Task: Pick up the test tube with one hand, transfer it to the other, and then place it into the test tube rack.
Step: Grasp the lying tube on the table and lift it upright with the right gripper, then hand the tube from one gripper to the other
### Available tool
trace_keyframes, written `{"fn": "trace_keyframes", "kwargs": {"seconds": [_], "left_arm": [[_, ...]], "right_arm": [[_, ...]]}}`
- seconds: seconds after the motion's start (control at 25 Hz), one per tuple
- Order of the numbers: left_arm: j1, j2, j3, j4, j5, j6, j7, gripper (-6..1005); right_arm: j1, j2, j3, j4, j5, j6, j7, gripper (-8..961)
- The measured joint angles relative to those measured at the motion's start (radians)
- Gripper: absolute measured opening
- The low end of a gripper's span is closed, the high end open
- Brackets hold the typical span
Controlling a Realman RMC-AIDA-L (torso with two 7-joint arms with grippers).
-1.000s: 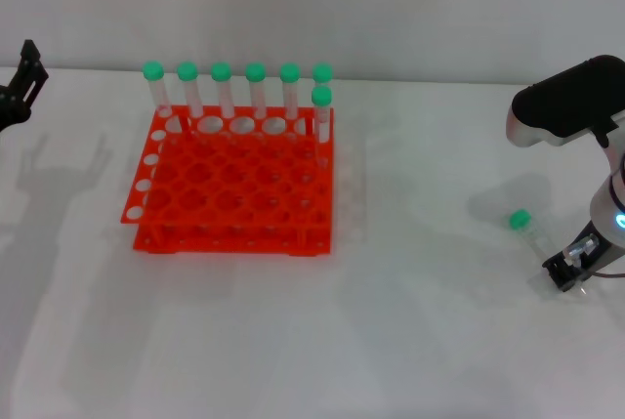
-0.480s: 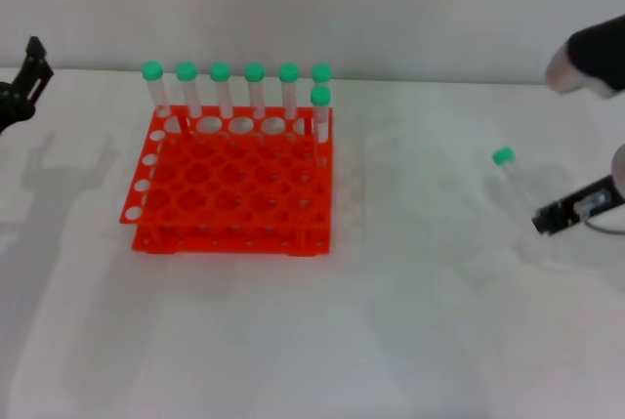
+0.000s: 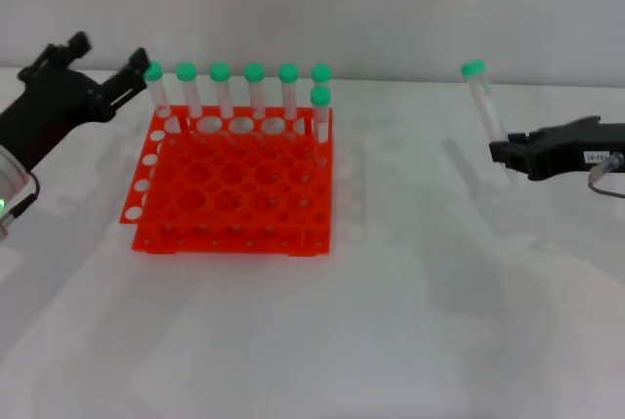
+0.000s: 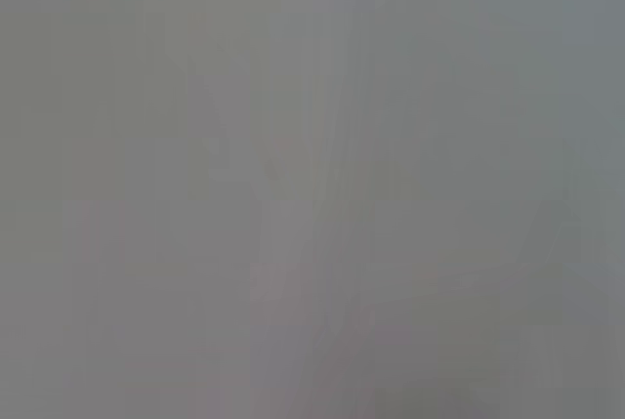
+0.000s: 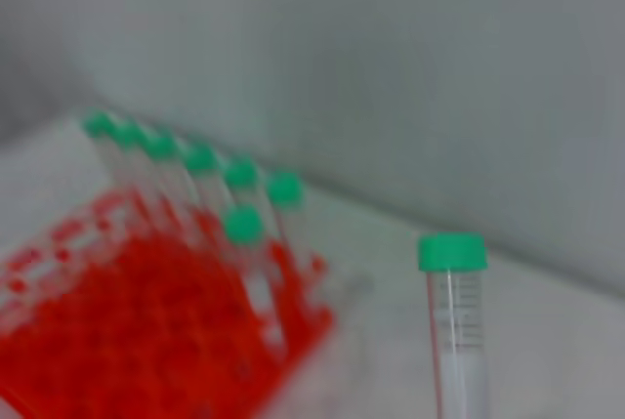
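My right gripper (image 3: 504, 153), black with a white label, is shut on the lower end of the test tube (image 3: 483, 111) and holds it nearly upright in the air, well right of the rack. Its green cap is on top. The tube also shows in the right wrist view (image 5: 455, 336). The orange-red test tube rack (image 3: 232, 185) stands left of centre; it also shows in the right wrist view (image 5: 127, 331). My left gripper (image 3: 109, 54), black on a silver-grey forearm, is open and empty in the air at the rack's far left corner. The left wrist view shows only grey.
Several green-capped tubes (image 3: 221, 89) stand in the rack's back row, and one more (image 3: 321, 111) stands in front of them at the right end. A grey wall runs behind the white table (image 3: 420, 321).
My right gripper has lifted the tube off the table, turned it upright and carried it left. My left gripper has come in from the left edge toward the rack's far left corner.
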Motion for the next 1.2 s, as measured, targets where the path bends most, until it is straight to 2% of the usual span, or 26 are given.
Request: {"fn": "trace_keyframes", "kwargs": {"seconds": [0.16,0.28,0.48,0.76,0.8,0.92,1.08,1.2], "left_arm": [[-0.005,0.024,0.0,0.097,0.214,0.008,-0.243,861],[-0.014,0.026,0.0,0.143,0.29,0.009,-0.356,861],[-0.025,0.026,0.0,0.16,0.311,0.061,-0.39,861],[-0.021,0.056,0.0,0.165,0.319,0.208,-0.435,862],[-0.017,0.065,-0.001,0.167,0.329,0.273,-0.448,861],[-0.014,0.074,-0.003,0.17,0.356,0.343,-0.462,861],[-0.011,0.077,-0.004,0.178,0.402,0.418,-0.468,862],[-0.013,0.066,-0.004,0.176,0.409,0.434,-0.468,862]], "right_arm": [[-0.044,-0.002,0.009,0.042,0.214,-0.021,-0.233,178],[-0.05,-0.002,0.011,0.077,0.306,-0.015,-0.351,178],[-0.051,-0.002,0.039,0.166,0.465,-0.001,-0.537,178],[-0.03,-0.002,0.14,0.299,0.593,0.094,-0.727,178],[-0.027,-0.002,0.146,0.313,0.602,0.102,-0.75,178],[-0.02,-0.001,0.149,0.341,0.618,0.112,-0.805,178],[0.007,0.0,0.15,0.4,0.65,0.12,-0.858,178],[0.035,0.001,0.145,0.467,0.695,0.139,-0.916,178]]}}
